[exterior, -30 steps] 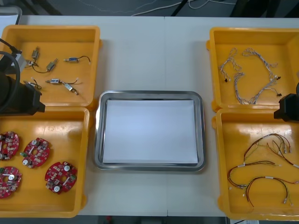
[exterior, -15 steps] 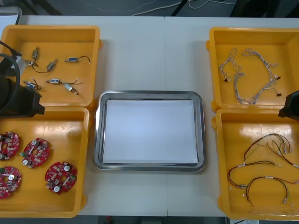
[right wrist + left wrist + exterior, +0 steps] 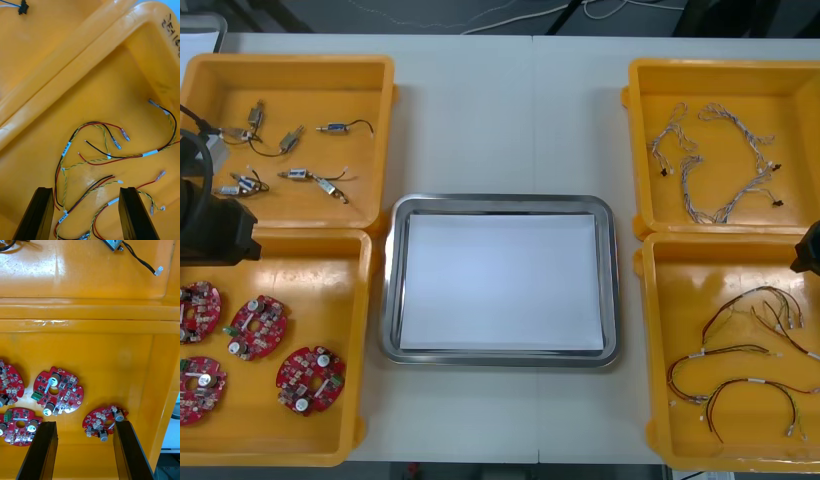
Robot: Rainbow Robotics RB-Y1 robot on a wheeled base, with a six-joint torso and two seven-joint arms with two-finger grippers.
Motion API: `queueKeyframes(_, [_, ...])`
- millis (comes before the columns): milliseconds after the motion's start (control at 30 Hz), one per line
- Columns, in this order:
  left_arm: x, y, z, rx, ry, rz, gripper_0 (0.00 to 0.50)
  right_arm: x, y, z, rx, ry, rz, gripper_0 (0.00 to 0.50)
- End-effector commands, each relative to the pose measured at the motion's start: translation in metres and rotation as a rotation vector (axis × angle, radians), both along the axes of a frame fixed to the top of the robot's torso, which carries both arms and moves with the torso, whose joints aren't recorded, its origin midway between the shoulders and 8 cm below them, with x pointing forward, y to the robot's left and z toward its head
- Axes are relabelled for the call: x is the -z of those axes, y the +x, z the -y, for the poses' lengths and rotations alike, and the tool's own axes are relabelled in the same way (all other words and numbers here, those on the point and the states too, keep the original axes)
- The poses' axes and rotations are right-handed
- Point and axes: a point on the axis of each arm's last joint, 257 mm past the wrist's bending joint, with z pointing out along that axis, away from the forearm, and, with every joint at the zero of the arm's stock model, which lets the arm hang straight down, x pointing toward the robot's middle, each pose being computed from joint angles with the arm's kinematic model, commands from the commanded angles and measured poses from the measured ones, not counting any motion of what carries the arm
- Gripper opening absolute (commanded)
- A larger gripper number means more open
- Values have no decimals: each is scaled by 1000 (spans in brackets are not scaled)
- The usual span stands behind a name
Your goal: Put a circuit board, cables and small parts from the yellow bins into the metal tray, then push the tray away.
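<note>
The front view's left edge cuts a round red circuit board [image 3: 198, 305], and the black left arm [image 3: 210, 225] hides a yellow plastic bin's [image 3: 290, 62] corner.

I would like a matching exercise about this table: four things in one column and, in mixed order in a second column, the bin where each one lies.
Things
1. red circuit boards
2. small metal parts
3. red and yellow cables
4. blue and white cables

Places
A. far right bin
B. near left bin
C. near right bin
D. far left bin

Pairs: 1-B, 2-D, 3-C, 4-A
</note>
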Motion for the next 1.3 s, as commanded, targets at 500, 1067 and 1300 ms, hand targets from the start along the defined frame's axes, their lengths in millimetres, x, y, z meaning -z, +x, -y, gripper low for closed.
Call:
queueKeyframes(500, [15, -9, -41, 29, 71, 62, 434, 40, -41, 2, 517, 229, -29, 500])
queueKeyframes(1067, [45, -35, -57, 9, 34, 87, 434, 84, -61, -21, 688, 386, -42, 500])
queueKeyframes(1300, [59, -34, -57, -16, -17, 70, 436, 97, -76, -22, 700, 388, -26, 500])
